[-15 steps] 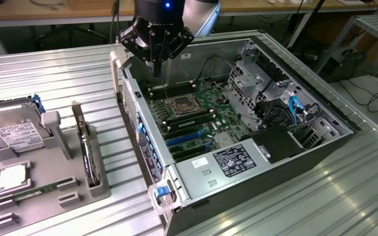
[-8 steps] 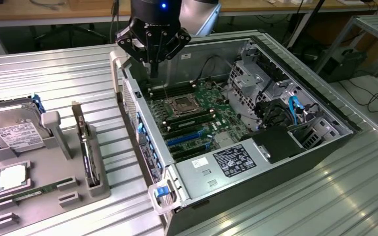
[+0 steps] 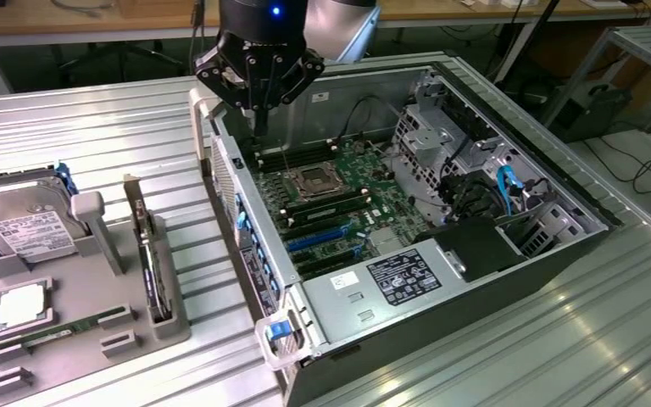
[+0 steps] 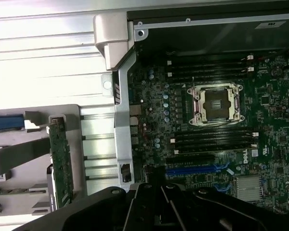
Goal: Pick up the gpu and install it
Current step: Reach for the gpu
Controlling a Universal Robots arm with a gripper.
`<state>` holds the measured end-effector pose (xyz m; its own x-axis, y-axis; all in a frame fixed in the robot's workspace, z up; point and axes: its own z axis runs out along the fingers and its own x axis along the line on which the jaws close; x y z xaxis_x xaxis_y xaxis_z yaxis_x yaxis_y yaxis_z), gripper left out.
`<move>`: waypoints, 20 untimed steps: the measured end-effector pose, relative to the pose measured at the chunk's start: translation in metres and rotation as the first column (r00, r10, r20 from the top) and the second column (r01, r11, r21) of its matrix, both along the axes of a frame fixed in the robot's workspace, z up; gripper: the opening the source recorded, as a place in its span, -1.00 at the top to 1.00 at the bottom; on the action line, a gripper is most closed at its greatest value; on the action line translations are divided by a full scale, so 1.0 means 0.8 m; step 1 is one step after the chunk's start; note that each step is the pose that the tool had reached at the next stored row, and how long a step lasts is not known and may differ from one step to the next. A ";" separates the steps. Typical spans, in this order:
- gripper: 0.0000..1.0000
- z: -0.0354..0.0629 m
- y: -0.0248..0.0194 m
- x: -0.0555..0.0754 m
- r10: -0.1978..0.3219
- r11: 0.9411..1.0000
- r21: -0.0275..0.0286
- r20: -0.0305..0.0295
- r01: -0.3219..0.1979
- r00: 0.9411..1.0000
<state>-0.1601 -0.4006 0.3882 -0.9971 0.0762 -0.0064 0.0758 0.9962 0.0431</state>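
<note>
The pick-up is the step in hand, and by my judgement it has not begun.

The table (image 3: 99, 119) carries 1 open case (image 3: 450, 339) on the exterior view's right and 1 grey tray (image 3: 88, 292) on the exterior view's left, just beside each other. 1 board (image 3: 348, 203) lies flat inside the case, with 1 bare socket (image 4: 216, 103) on it.

1 pincer (image 3: 260, 123) hangs over the far left corner of the case, above the board. Its fingers are pressed together and it has hold of nothing.

The tray holds 4 parts:
- 1 hard drive (image 3: 26, 227) sits at the far left.
- 1 gpu (image 3: 145, 254) stands on edge in a slotted holder along the tray's right side, next to the case wall. It is well apart from the pincer and untouched.
- 1 chip (image 3: 18, 307) lies nearer, on the left.
- 1 green memory stick (image 3: 60, 333) lies nearest of all.

As I read it, a grasp calls for the pincer to be over the tray, with its fingers parted and lined up across the thin upper edge of the card. The holder's posts stand close around the gpu and leave little room for a skewed approach.
</note>
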 end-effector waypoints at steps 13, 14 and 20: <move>0.79 -0.001 -0.0013 -0.012 0.000 1.000 0.000 -0.002 0.000 1.000; 0.79 -0.001 -0.0013 -0.013 0.000 1.000 0.000 -0.002 0.000 1.000; 0.79 -0.002 -0.0017 -0.019 0.000 1.000 0.000 -0.004 0.000 1.000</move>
